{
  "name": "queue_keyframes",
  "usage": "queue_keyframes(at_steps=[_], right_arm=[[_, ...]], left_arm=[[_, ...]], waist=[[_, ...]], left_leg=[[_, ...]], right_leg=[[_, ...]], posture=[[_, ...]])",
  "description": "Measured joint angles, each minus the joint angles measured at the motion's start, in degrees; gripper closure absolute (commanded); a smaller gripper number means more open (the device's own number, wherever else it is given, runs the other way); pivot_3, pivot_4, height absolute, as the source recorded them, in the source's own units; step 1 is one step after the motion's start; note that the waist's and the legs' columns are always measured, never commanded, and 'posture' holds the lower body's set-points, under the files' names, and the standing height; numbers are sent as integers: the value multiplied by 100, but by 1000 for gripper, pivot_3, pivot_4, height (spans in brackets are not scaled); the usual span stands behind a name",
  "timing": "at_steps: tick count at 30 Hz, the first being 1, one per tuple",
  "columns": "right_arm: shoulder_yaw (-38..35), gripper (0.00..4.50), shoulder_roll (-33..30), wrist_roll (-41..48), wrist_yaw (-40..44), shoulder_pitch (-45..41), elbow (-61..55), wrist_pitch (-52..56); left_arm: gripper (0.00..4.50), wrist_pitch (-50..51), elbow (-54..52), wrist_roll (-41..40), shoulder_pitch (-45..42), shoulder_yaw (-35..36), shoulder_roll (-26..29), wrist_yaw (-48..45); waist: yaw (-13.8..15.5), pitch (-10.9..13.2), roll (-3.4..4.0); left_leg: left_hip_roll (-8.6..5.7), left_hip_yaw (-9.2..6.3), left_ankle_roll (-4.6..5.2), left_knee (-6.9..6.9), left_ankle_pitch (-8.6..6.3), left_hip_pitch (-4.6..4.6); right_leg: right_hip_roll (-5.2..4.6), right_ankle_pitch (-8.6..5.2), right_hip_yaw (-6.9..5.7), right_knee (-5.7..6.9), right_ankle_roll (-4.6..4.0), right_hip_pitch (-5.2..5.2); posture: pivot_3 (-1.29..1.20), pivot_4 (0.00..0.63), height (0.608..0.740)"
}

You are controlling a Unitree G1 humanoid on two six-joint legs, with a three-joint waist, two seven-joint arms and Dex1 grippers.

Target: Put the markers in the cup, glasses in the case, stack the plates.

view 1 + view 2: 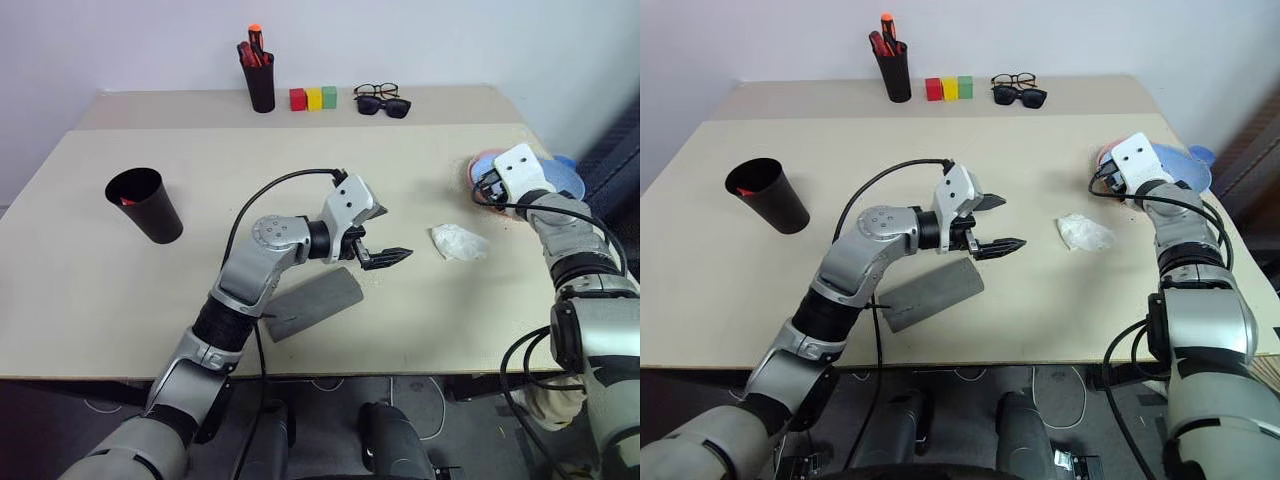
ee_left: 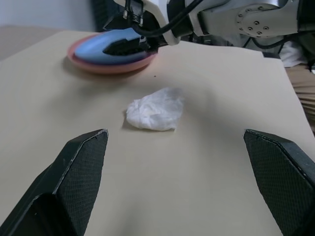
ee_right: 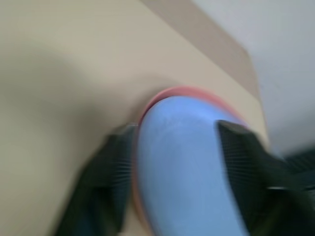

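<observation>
Near the lower centre of the head view, the grey case (image 1: pixel 312 305) is lying closed on the desk (image 1: pixel 90 290). Just above it the left end effector (image 1: pixel 376 240) is hovering, spread wide and gripping nothing, beside a crumpled tissue (image 1: pixel 458 241). At centre left the cup (image 1: pixel 144 204) is standing upright. At right, the right end effector (image 3: pixel 172 167) is straddling the blue plate (image 3: pixel 182 172) stacked on the pink plate (image 2: pixel 106 69), fingers parted. At top centre, the glasses (image 1: pixel 375 90) are lying just behind sunglasses (image 1: pixel 384 105), near a pen holder (image 1: pixel 259 85).
</observation>
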Motion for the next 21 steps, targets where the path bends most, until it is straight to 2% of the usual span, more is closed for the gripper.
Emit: queue_keyframes(at_steps=[3,7,9,12,16,21], right_arm=[[-230,465,-2,244,216,-14,-15,14],[-752,465,-44,963,1164,188,-540,409],[-988,465,-64,1383,1665,724,-1278,877],[-1205,465,-1,2031,2182,1963,-2665,1997],[-1443,465,304,2681,2203,3234,-4218,3217],[-1472,465,423,2885,1993,3597,-5019,3738]], left_arm=[[0,24,-16,-2,1,2,65,69],[0,23,-13,-6,4,0,72,118],[0,11,-2,-9,8,0,78,143],[0,-52,53,-9,54,8,126,147],[0,-72,213,-9,79,36,175,134],[0,-80,222,-101,68,94,194,50]], waist=[[-4,0,0],[2,0,0],[28,-1,-1],[39,-1,-1],[-4,-3,8],[-8,-6,11]], left_leg=[[0,0,0,-1,0,0],[0,-1,0,0,0,2],[0,-5,0,1,0,5],[-1,-7,1,3,-1,4],[0,-5,1,7,-1,6],[1,-5,1,10,-1,13]], right_leg=[[0,0,0,0,1,0],[1,1,-1,0,3,4],[1,0,-5,-3,5,13],[0,-1,-6,-4,5,15],[0,-5,-4,4,-5,10],[2,-11,-3,6,-19,13]], posture=[[0,150,740],[0,150,740],[0,150,740],[0,150,740],[0,150,740],[0,150,740]])
